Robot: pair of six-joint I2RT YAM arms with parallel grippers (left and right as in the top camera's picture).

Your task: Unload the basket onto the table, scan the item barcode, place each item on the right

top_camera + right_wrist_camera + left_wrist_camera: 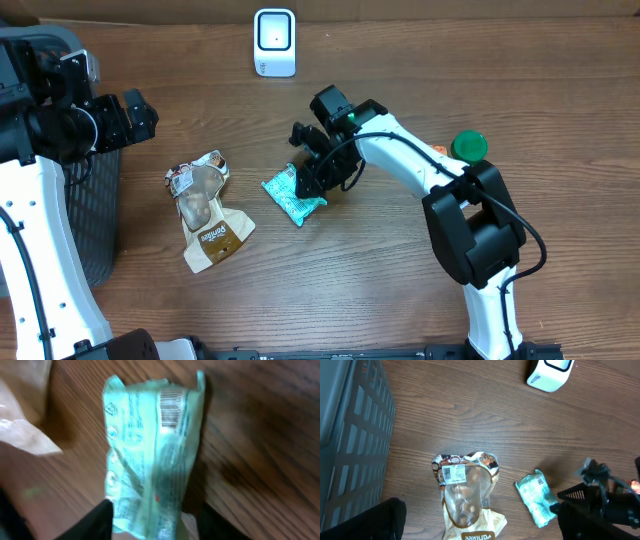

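The item is a teal packet (293,195) lying flat on the wooden table, also in the left wrist view (536,497). In the right wrist view the packet (150,450) fills the middle, with its barcode (171,407) face up near the far end. My right gripper (318,170) hangs right over the packet's near end, and its jaws (155,507) straddle it, open, with a dark gap on the right side. The white scanner (274,42) stands at the table's back edge. My left gripper (130,115) is high at the far left, open and empty (485,527).
A brown snack bag (205,210) with a clear window lies left of the packet. A grey slatted basket (100,210) stands at the left edge. A green lid (468,147) sits behind the right arm.
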